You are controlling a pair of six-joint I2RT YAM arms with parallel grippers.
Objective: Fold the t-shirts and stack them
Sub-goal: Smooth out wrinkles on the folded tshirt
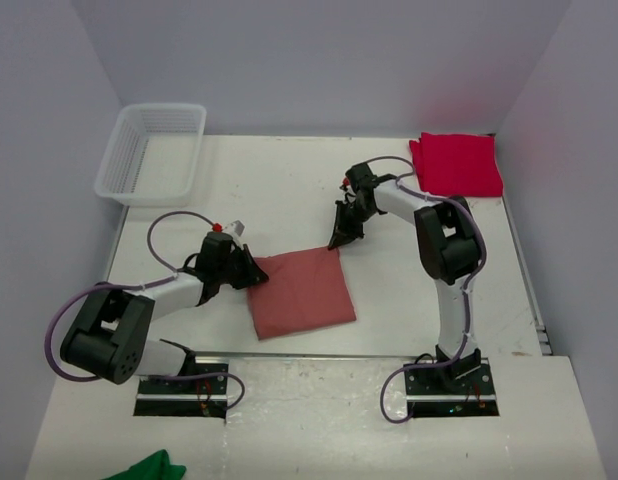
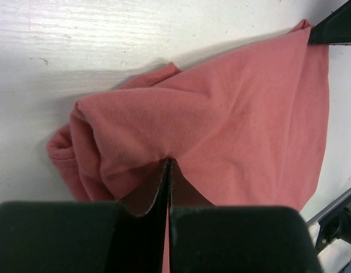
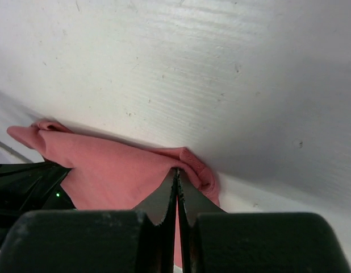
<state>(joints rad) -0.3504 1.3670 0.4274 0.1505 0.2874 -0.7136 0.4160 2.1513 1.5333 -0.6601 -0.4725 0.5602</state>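
The salmon-red t-shirt [image 1: 301, 293] lies folded to a rough square near the table's front middle. My left gripper [image 1: 251, 272] is shut on its far left corner; the left wrist view shows the cloth [image 2: 232, 119] bunched at the closed jaws. My right gripper [image 1: 339, 240] is shut on its far right corner; the right wrist view shows the cloth [image 3: 118, 176] pinched at the jaw tips. The crimson t-shirt [image 1: 456, 164] lies folded at the far right corner of the table, apart from both grippers.
A white mesh basket [image 1: 152, 152] stands at the far left. A small green cloth [image 1: 147, 468] lies at the near edge, below the left arm's base. White walls close in the far side and both sides of the table [image 1: 279, 190].
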